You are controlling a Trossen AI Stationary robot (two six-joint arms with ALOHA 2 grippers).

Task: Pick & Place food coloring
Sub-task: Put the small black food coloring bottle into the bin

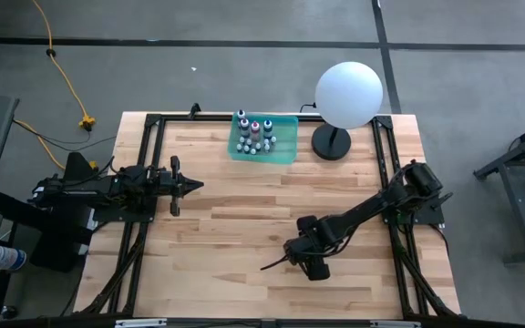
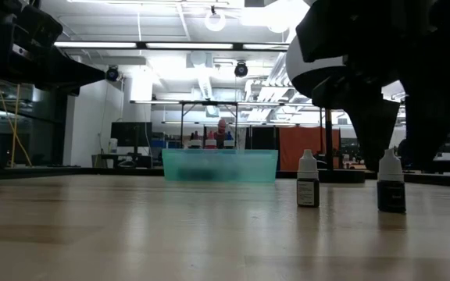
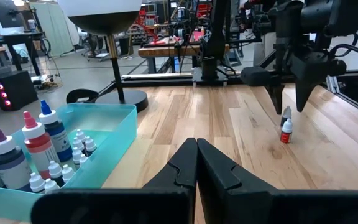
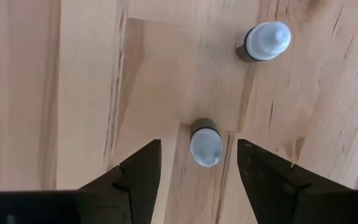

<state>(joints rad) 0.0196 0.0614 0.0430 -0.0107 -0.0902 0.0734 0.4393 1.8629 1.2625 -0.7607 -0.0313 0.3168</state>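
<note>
We see the right gripper (image 4: 197, 163) pointing down, jaws wide astride one small bottle (image 4: 206, 144) standing on the desk (image 4: 73, 74), not touching; a second bottle (image 4: 265, 41) stands nearby. Left gripper (image 3: 196, 163) rests shut.

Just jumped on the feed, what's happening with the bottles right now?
The right gripper hangs open over one small bottle standing on the table, a finger on either side, not gripping. A second bottle stands nearby. The rest sit in the teal tray. The left gripper waits shut, holding nothing.
</note>
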